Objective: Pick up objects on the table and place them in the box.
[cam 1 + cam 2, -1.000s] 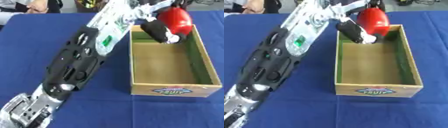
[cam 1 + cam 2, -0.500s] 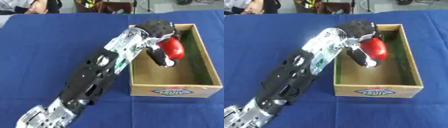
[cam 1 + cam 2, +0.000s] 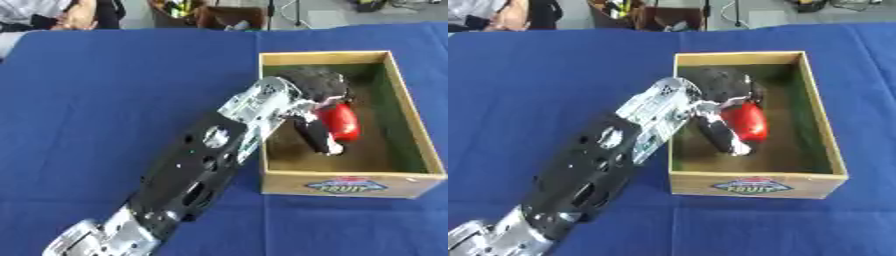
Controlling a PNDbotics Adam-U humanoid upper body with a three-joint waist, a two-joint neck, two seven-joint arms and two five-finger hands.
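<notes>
One red object (image 3: 339, 121) sits low inside one wooden box (image 3: 411, 130) on the blue surface (image 3: 105, 100), left hand (image 3: 315, 95) curled around it.

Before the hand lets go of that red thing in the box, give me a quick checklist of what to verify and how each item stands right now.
1. Red object inside the wooden box walls: ok.
2. Left hand curled round the red object: ok.
3. Object resting on the box floor: cannot tell.
4. Box floor beside the object bare: ok.
5. Arm clear of the box's near-left wall: cannot tell; they overlap in both views.
6. Right hand out of the way: ok; not in view.
</notes>
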